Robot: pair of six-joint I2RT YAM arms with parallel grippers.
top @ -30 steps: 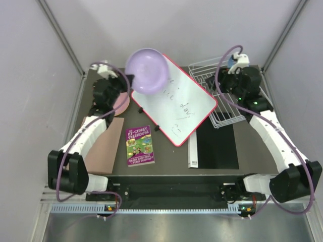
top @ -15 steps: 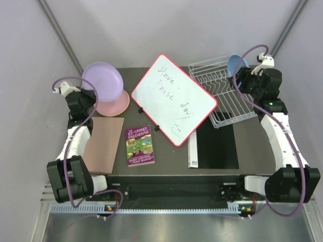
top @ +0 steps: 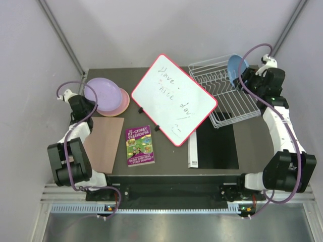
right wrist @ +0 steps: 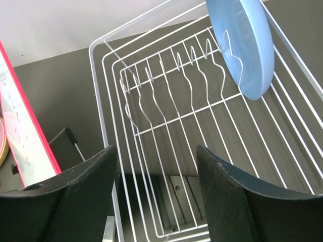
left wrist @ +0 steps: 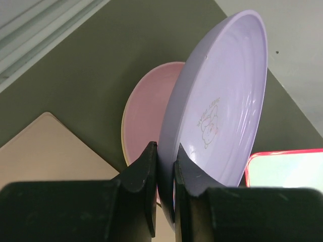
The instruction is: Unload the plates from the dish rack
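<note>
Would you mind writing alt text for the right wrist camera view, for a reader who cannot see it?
A light blue plate stands on edge between the tines at the upper right of a white wire dish rack, which holds nothing else in this view. The right gripper hangs open over the rack's near end, holding nothing; a red-rimmed whiteboard edges in at left.

lilac plate (left wrist: 222,91) with cartoon print, pink plate (left wrist: 145,116), blue plate (right wrist: 242,40), white rack (top: 224,93)

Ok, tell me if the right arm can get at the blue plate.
Probably yes: the right gripper is open above the rack, and nothing lies between it and the upright blue plate.
</note>
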